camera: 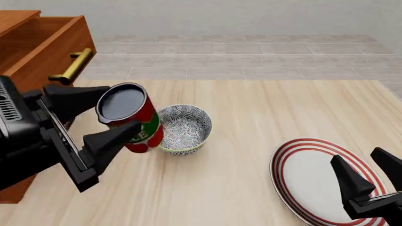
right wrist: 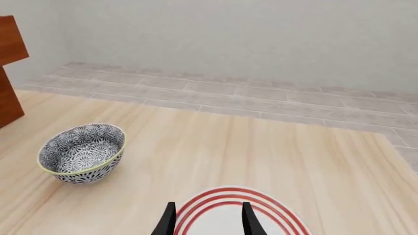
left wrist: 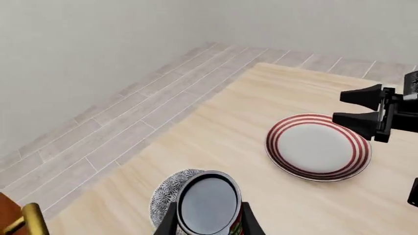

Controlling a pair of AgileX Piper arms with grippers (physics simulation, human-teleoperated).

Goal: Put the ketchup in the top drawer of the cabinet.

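left gripper [camera: 94,120] is squeezing the ketchup [camera: 131,115] can and holds it up off the table [camera: 251,117], in front of the patterned bowl [camera: 183,128]. top drawer [camera: 44,47] of the cabinet [camera: 16,194] is pulled open, up and to the left of the can. right gripper [camera: 370,176] has its fingers apart over the red-striped plate [camera: 301,181], holding nothing.
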